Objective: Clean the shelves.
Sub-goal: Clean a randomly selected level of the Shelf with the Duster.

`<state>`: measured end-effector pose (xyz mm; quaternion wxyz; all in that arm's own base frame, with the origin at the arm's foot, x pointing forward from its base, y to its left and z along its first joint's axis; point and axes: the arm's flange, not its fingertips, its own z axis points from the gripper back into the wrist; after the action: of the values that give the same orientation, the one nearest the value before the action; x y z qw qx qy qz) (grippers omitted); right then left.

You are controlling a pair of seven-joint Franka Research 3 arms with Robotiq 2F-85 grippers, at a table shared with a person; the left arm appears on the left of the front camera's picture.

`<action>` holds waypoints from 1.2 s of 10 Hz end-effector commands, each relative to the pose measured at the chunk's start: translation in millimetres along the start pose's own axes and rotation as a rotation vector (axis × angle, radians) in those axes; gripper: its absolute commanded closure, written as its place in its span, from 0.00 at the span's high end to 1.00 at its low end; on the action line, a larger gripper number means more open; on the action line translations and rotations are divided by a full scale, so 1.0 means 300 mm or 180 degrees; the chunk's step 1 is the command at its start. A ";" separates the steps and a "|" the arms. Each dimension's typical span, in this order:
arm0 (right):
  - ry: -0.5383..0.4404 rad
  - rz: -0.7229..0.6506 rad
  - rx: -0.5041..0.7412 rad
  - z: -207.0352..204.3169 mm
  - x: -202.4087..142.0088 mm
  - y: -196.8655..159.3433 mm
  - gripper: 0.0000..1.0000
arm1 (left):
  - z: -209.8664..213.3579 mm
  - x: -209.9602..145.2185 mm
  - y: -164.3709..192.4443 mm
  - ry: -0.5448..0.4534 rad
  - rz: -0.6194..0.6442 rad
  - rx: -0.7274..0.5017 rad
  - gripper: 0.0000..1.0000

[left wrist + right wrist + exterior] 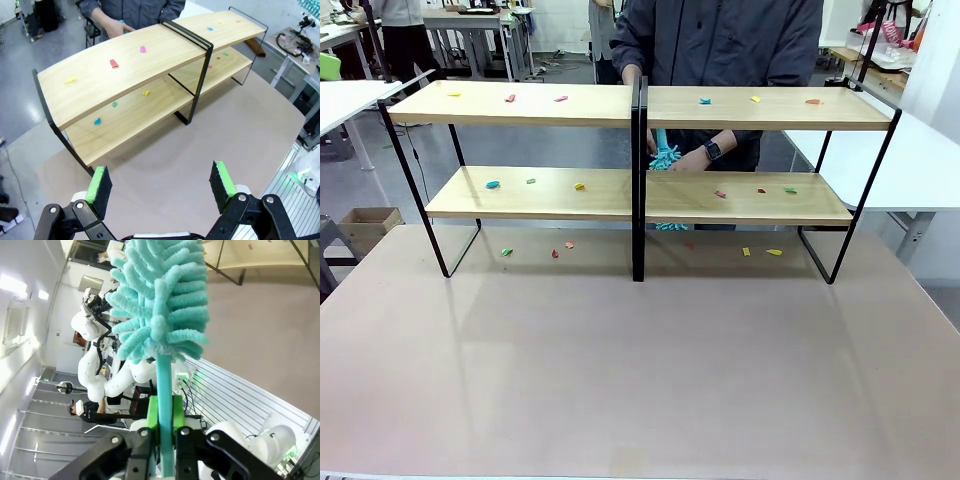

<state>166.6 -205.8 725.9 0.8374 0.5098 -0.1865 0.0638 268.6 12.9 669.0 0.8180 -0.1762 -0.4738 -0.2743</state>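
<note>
The shelves (640, 108) stand across the far half of the beige-brown table (640, 360), two tiers of light wooden boards on a thin black frame with a black upright in the middle. Small coloured scraps (492, 184) lie scattered on all four boards and on the table under the lower tier. The left claw (160, 180) hangs released above the bare table, its green pads (98, 179) wide apart, with the shelves ahead of it and well apart from it. The right claw (162, 412) is clenched on the teal handle of a fluffy teal duster (155, 305), whose head rises straight up from the fingers; a corner of the shelves shows beyond it, well apart. A person (720, 40) stands behind the shelves, one hand (692, 158) holding a second teal duster (665, 157) between the tiers, just beside the central upright.
</note>
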 end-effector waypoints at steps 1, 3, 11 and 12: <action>0.0452 0.0417 -0.0281 -0.189 0.043 0.117 0.13 | 0.001 -0.001 -0.002 0.0025 0.0003 0.0008 1.00; 0.2608 0.1028 -0.0633 -0.530 -0.023 0.250 0.13 | 0.001 -0.001 -0.002 0.0025 0.0003 0.0008 1.00; 0.3044 0.1224 -0.1040 -1.013 -0.202 0.380 0.13 | 0.001 -0.001 -0.002 0.0025 0.0003 0.0008 1.00; 0.3066 0.1291 -0.1141 -1.117 -0.185 0.375 0.13 | 0.001 -0.001 -0.002 0.0025 0.0003 0.0008 1.00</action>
<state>152.0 118.0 671.3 0.8620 0.2598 0.1158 0.4196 269.1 12.9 668.5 0.8183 -0.1766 -0.4732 -0.2743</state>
